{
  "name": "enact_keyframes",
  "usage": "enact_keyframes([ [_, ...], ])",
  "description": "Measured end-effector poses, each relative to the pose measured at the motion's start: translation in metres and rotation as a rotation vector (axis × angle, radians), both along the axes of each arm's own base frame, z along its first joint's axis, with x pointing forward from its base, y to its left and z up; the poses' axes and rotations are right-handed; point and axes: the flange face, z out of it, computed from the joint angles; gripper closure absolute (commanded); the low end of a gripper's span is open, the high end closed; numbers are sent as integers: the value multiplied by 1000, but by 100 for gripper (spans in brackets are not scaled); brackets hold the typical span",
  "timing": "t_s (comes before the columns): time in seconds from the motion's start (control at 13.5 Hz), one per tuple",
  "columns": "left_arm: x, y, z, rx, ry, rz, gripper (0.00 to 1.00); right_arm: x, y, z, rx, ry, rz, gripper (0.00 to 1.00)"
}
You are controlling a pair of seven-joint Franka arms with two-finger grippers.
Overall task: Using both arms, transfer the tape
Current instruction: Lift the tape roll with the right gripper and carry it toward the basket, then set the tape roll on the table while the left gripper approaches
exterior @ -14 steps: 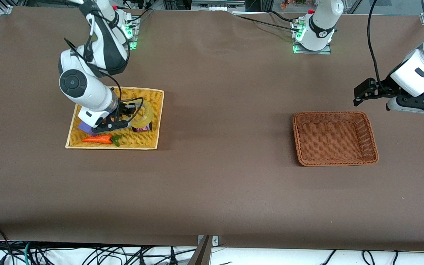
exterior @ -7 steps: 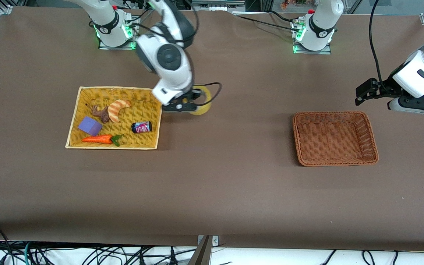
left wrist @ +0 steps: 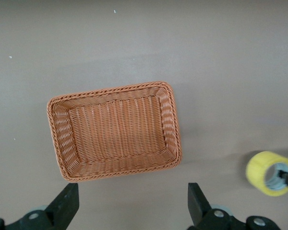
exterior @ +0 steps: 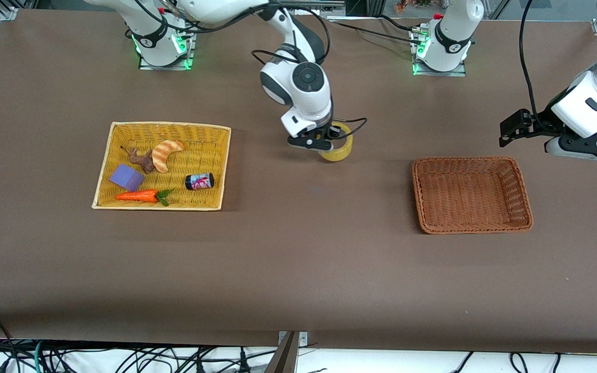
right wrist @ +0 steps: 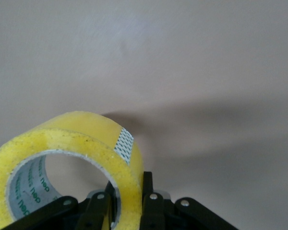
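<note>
I see R gripper point(exterior: 326, 143) clamped on tape point(exterior: 338, 150) over bare table point(exterior: 298, 248) btwn baskets; L gripper point(exterior: 517, 129) waits, fingers wide, nothing held, above brown basket point(exterior: 471, 195).

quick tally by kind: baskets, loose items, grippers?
Baskets: 2, yellow basket, brown basket
Tape: 1, in right gripper
Items in yellow basket: 5
Grippers: 2, with left gripper
Total: 10
</note>
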Motion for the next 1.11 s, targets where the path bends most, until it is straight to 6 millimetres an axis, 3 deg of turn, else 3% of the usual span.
enact_keyframes([
  [0.15,-1,-7,0,-1,0,-13,0,-3,10,-20,16,-4,-11,100],
  [0.22,-1,-11,0,-1,0,-19,0,-1,10,-27,17,-6,-15,88],
  [0.3,-1,-12,0,-1,0,-22,0,2,9,-32,18,-11,-19,62],
  [0.37,-1,-13,0,-1,0,-23,0,3,7,-37,16,-15,-19,27],
  [0.44,-1,-13,0,-2,1,-22,0,4,6,-40,13,-17,-19,9],
  [0.52,-1,-13,0,-8,2,-22,0,5,7,-41,15,-20,-19,1],
  [0.74,-2,-16,-1,-28,12,-21,0,14,9,-30,29,-41,-24,0],
  [0.89,-5,-15,-3,-27,35,-22,0,33,-2,-12,4,-59,-32,0],
  [1.11,-6,-15,-3,-31,43,-19,0,77,-40,45,-48,-74,31,0],
])
